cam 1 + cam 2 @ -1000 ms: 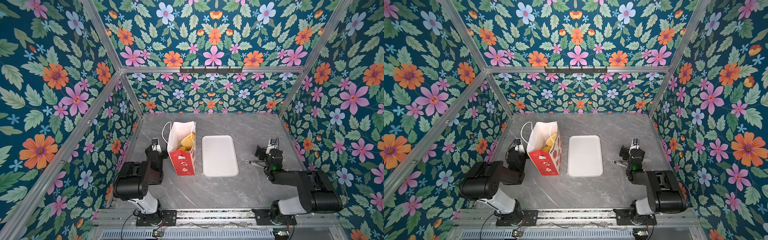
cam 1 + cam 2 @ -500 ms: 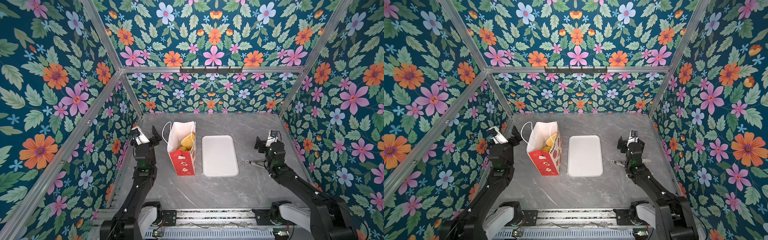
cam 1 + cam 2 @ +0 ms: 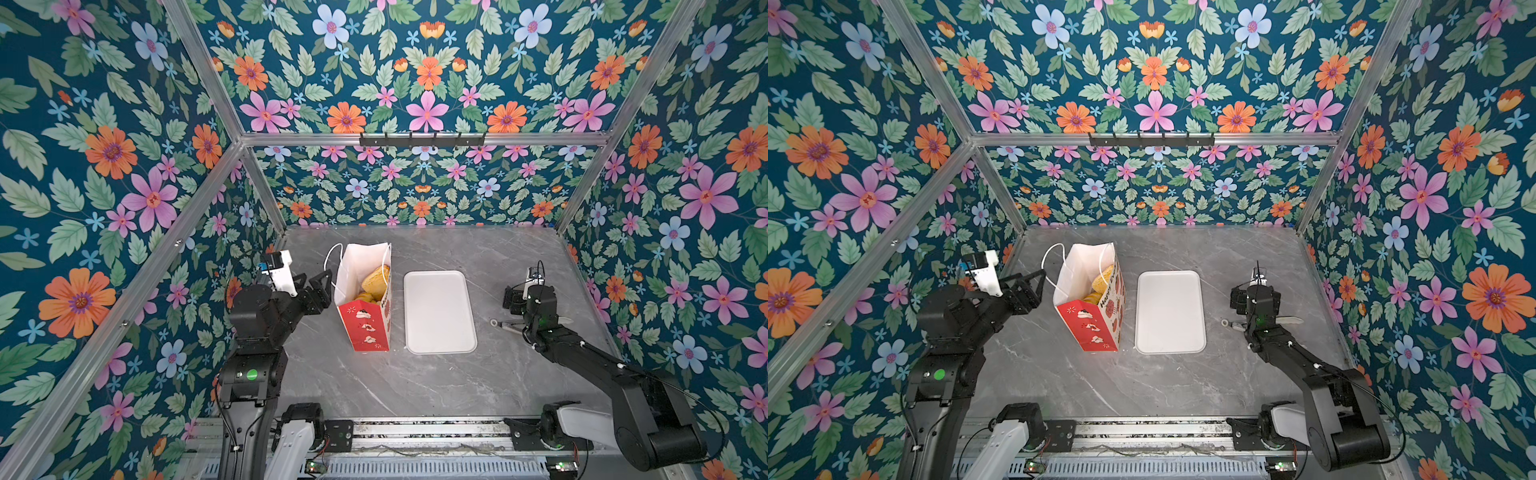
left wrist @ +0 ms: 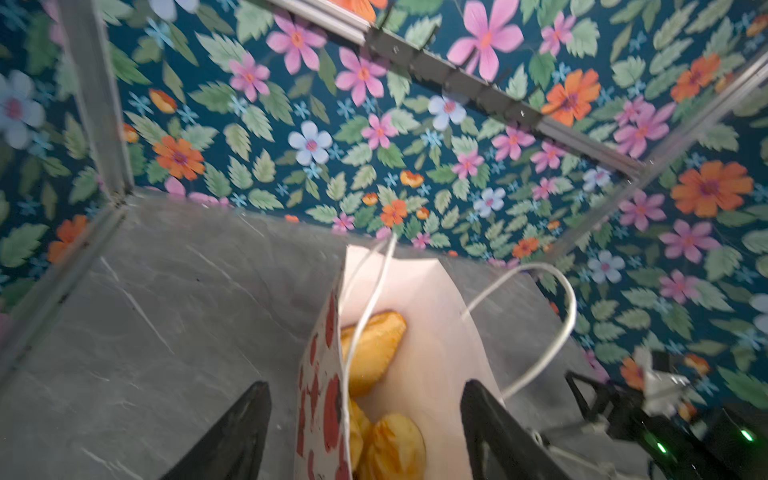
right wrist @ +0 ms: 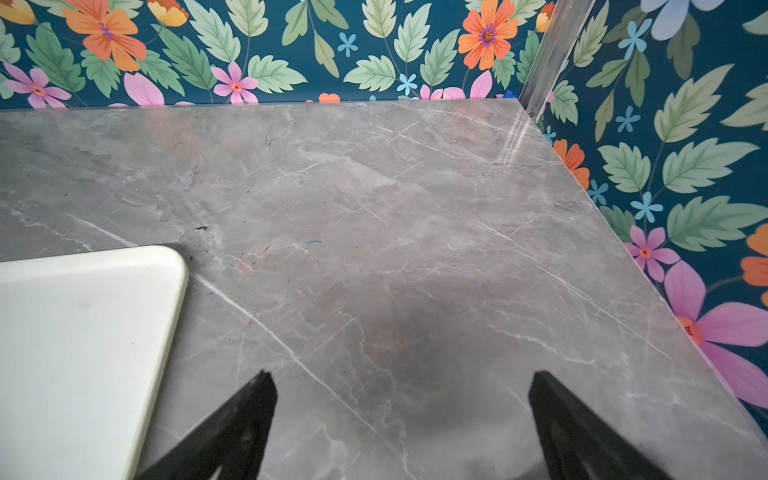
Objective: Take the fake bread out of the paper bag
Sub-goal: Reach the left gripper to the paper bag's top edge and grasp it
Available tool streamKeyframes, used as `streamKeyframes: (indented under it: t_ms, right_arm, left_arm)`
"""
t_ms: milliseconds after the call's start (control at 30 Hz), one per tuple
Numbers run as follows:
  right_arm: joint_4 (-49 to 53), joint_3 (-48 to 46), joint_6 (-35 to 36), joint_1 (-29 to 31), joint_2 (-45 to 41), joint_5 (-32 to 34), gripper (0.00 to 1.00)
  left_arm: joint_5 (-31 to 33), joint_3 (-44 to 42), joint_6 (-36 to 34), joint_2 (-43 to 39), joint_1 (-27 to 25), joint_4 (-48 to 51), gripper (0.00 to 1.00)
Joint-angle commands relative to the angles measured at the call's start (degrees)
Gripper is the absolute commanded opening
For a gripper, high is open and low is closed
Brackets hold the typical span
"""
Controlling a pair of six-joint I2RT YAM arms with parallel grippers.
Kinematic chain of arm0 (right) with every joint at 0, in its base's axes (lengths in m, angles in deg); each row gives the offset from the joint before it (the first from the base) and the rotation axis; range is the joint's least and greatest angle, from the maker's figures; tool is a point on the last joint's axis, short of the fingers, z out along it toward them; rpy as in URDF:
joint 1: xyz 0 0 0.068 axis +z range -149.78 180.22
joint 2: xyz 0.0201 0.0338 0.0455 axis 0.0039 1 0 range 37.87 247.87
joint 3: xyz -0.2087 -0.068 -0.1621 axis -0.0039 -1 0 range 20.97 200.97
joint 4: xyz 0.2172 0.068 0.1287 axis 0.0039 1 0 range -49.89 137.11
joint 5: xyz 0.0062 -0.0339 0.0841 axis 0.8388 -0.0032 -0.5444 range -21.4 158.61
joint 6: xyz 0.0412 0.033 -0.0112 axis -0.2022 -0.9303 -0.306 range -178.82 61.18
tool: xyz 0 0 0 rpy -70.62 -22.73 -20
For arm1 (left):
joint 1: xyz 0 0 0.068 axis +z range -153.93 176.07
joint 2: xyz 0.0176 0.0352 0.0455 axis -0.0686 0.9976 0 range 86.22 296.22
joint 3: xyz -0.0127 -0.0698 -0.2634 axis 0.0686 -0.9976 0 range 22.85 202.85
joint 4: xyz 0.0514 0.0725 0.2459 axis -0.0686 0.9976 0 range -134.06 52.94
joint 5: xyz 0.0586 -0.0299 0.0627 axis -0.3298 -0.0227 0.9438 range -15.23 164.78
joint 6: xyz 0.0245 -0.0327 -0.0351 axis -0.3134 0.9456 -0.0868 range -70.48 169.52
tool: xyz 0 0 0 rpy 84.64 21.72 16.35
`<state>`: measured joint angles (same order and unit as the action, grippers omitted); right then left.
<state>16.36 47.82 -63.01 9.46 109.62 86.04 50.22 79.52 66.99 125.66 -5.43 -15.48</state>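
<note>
At centre left in both top views, the left end effector [image 3: 318, 283] hangs just beside the upper left rim of the tall red paper gift bag [image 3: 366, 330] with small white printed motifs. Its jaws are parted and grip nothing. The left wrist view shows its two black fingers [image 4: 243, 428] spread either side of the bag's open mouth (whether they touch the paper cannot be told). The bag stands upright on the grey marble-patterned counter [image 3: 415, 386], a little left of the frame's middle, with white cord handles [image 4: 572, 309] looping from its rim. The glossy golden-yellow fake bread [image 3: 376, 277] sits inside the bag against the white inner wall, and only a few rounded pieces show. Just right of the bag, not touching it, lies the white rectangular tray [image 3: 440, 311]. At centre right the other arm reaches in from the lower right corner. Its wrist view shows the right end effector [image 5: 403, 378] above bare counter beside a corner of the tray, jaws spread wide and holding nothing.
</note>
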Motion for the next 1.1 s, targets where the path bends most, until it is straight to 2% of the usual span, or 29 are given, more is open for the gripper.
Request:
streamKeyframes:
  t_ms: [0,267,433,767,1067]
  right_arm:
    - [0.29,0.32,-0.71,0.13,0.59,-0.14,0.96]
    - [0.54,0.04,-0.66,0.08,0.96,0.84,0.96]
    - [-0.12,0.01,-0.65,0.08,1.90,1.55,0.96]
    - [-0.62,0.53,-0.66,0.09,4.37,2.08,0.96]
    - [-0.53,1.19,-0.63,0.11,5.96,2.65,0.96]
  left_arm:
    - [-10.88,0.55,-4.50,2.56,0.09,5.81,0.71]
    - [-5.67,0.17,-6.55,8.19,0.00,4.81,0.65]
    - [-3.23,-0.16,-6.00,11.30,-0.15,2.89,0.57]
    - [-1.61,0.29,-5.04,14.72,-1.04,-0.55,0.54]
    - [1.10,0.61,-5.04,17.36,-1.97,-2.27,0.35]
